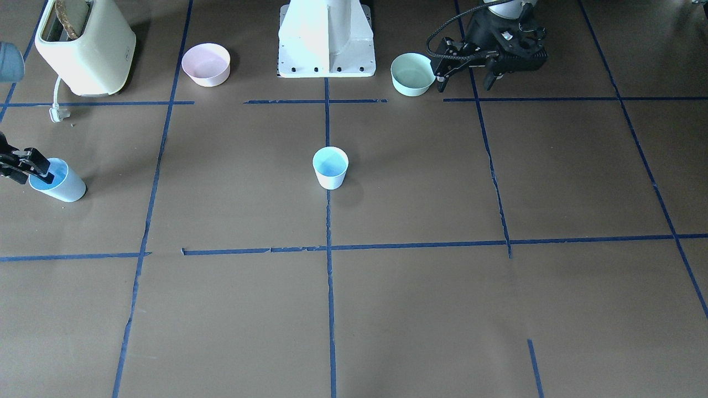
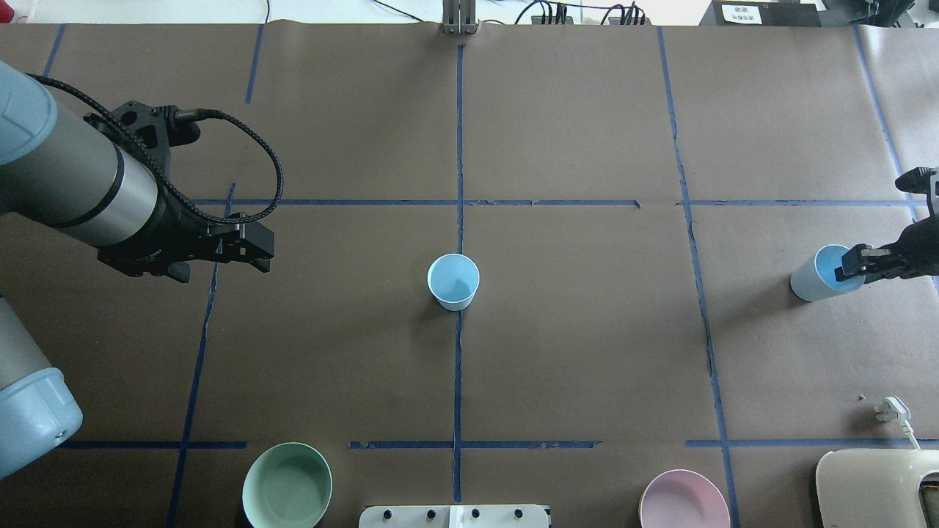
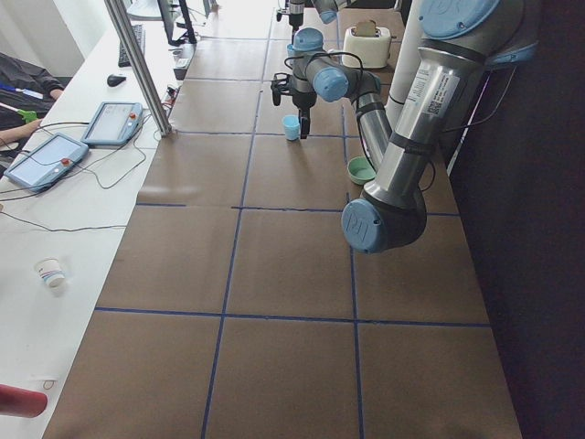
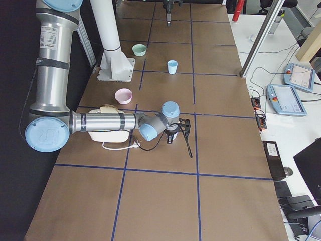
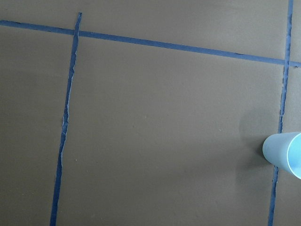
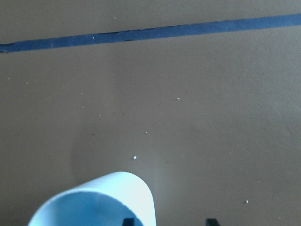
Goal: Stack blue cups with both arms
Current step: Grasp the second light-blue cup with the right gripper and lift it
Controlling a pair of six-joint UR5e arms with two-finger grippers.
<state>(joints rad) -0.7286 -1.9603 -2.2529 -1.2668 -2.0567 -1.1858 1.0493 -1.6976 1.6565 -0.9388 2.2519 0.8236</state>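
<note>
One blue cup [image 1: 330, 167] stands upright at the table's centre, on the middle tape line; it also shows in the overhead view [image 2: 453, 281] and at the right edge of the left wrist view [image 5: 284, 153]. The second blue cup [image 1: 62, 183] [image 2: 813, 279] is at the robot's far right. My right gripper [image 1: 33, 176] [image 2: 855, 265] straddles its rim, one finger inside and one outside. In the right wrist view the fingertips [image 6: 211, 220] stand apart, with table showing beside the cup wall [image 6: 101, 202]. My left gripper [image 1: 467, 83] [image 2: 258, 251] is open and empty, above the table, left of the centre cup.
A mint-green bowl [image 1: 412, 73] [image 2: 287, 485] and a pink bowl [image 1: 206, 64] [image 2: 684, 501] sit near the robot's white pedestal [image 1: 326, 38]. A cream toaster [image 1: 86, 47] with a loose plug [image 1: 57, 113] stands behind the right-hand cup.
</note>
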